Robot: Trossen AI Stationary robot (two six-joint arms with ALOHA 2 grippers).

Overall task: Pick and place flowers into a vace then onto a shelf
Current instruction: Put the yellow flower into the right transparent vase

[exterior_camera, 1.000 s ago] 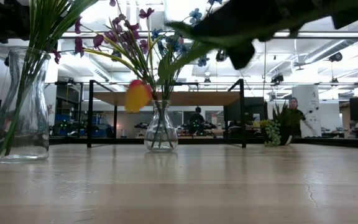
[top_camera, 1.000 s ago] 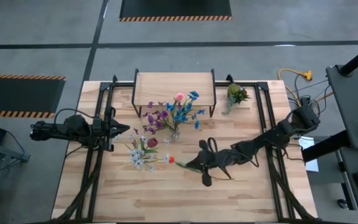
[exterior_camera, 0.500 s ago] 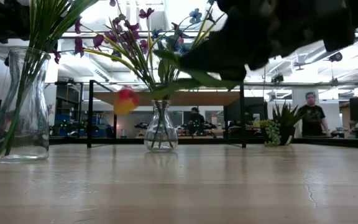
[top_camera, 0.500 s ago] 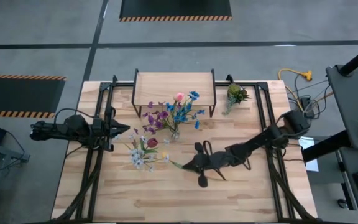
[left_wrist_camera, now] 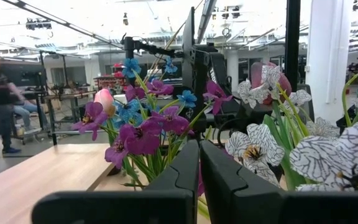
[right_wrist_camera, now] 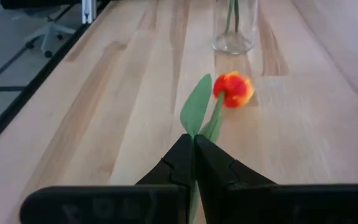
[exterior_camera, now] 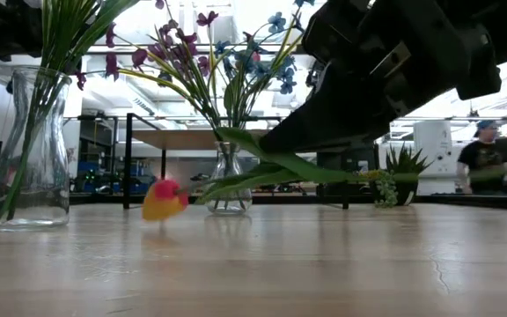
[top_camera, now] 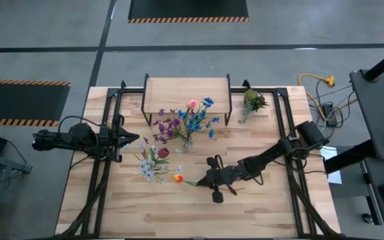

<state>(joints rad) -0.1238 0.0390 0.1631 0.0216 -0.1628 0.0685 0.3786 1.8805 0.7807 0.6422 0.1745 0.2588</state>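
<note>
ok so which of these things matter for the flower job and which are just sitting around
Part of the job:
- orange flower, held by the shut right gripper
- two vases, flowers already in them
- shelf
- left gripper, shut, waiting at the table's left side

Just lying about:
- leafy sprig
- yellow cable off the table

two dark, slender jointed arms, each ending in a black two-fingered pincer [right_wrist_camera: 194, 163] with tapering fingers [left_wrist_camera: 225, 180].
</note>
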